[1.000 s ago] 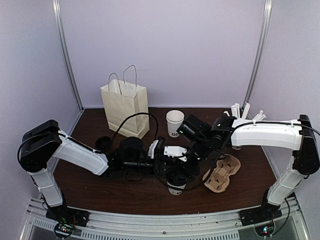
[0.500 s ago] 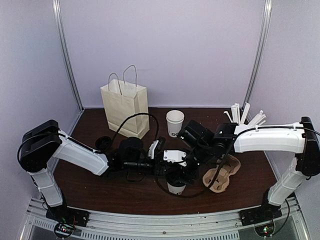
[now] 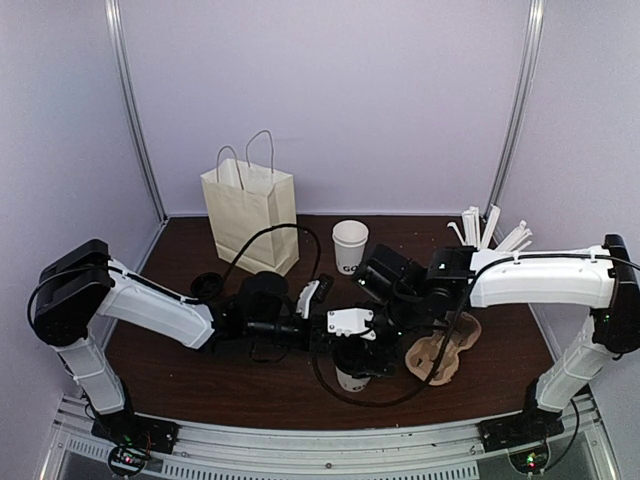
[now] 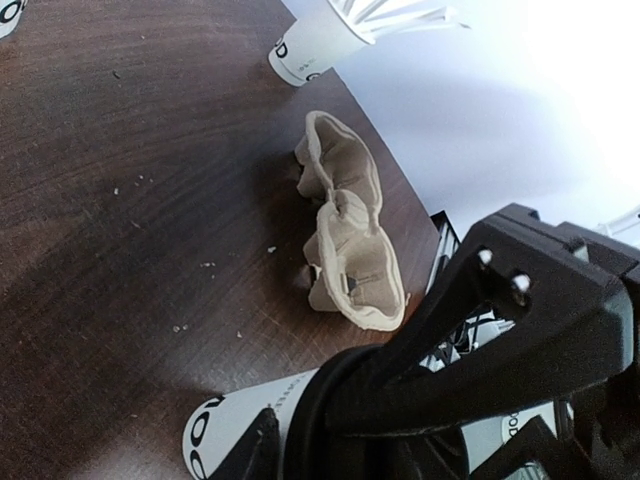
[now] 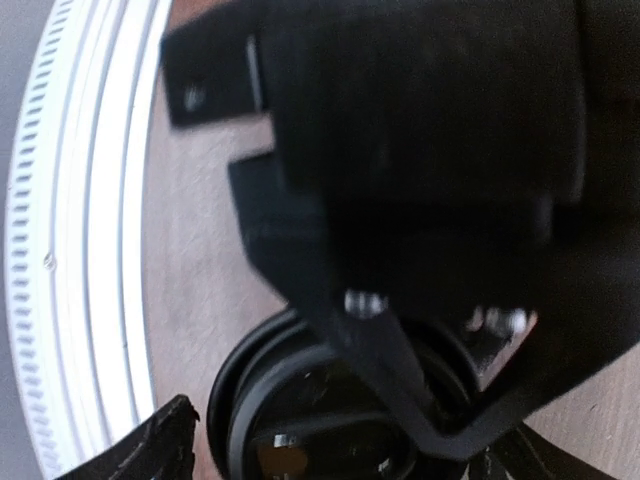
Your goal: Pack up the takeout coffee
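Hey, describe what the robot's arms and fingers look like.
Both the left arm and right arm have smooth white shell segments joined by black rounded joints. Loose black cables loop off each. The fingers are black, angular plastic with small screws.

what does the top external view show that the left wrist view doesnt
Only the top external view: the paper bag standing at the back, and a black lid lying loose on the left.
Only the left wrist view: pale crumbs scattered on the table, and the hollow wells of the pulp carrier seen close up.
Both: the carrier, the cup of white sticks, and the near takeout cup.
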Tool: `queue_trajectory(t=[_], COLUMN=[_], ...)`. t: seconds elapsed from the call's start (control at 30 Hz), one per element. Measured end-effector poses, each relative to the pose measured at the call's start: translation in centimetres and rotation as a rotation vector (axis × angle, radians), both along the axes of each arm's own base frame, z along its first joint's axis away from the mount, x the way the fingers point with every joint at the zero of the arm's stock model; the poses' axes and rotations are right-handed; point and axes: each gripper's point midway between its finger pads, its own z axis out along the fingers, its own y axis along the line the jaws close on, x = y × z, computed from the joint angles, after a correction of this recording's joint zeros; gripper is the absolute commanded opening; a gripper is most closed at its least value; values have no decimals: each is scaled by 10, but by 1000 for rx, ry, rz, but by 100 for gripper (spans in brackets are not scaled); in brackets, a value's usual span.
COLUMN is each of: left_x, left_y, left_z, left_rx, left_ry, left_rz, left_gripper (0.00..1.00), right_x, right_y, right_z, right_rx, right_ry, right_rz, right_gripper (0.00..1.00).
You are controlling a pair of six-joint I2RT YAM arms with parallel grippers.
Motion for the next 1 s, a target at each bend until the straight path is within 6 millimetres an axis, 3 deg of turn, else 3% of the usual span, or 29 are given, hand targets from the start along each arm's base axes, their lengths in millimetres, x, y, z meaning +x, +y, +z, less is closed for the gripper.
queue_trajectory(t=[0.1,0.3,0.47,0.6,0.73,0.87,1.0], left_x=[-3,-3,-3,-9,-12,-14,-21], left_y=[0,2,9,19,29,35,36], left_z=[2,8,9,14,26,31,14], left_rx=[33,99,167,219,231,228,235], left_ry=[-25,-71,-103,-120,-133,-131,-75], left_rz=[-17,-45,-61,-68,-62,-54,-68], left_gripper=[38,44,55,57,57,57,54], right_x=[-3,14,16,24,30,13,2], right_y=[-9,-10,-21,-40,-69,-82,-86], right_z=[13,70,82,78,59,30,12], right_rx=[-30,72,103,131,146,147,173], right_ry=[44,36,62,133,244,397,550], right_rz=[17,-2,-21,-84,-186,-245,-303], right_gripper=[100,100,98,93,87,75,61])
